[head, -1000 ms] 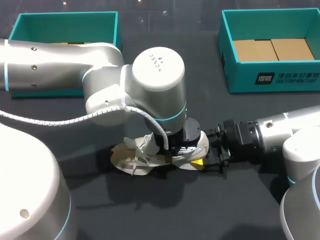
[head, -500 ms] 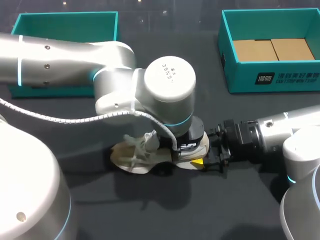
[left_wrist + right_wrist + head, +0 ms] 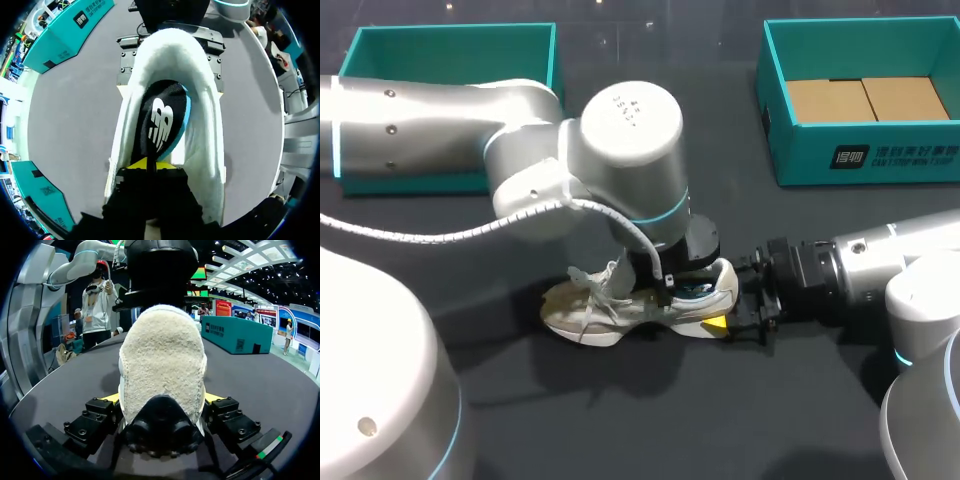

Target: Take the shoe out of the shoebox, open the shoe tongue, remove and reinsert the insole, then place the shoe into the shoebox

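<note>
Dark table (image 3: 620, 420), head view: a pale shoe (image 3: 582, 315) is lying on its sole, out in the open and well apart from the left shoebox (image 3: 450, 35) and the right shoebox (image 3: 865, 160), while the left arm (image 3: 420, 125) is hanging over its opening. Left wrist view: the left gripper (image 3: 150, 166) is pinching the black insole (image 3: 162, 122) inside the shoe. Right wrist view: the right gripper (image 3: 161, 400) is clamping the shoe's heel from both sides
</note>
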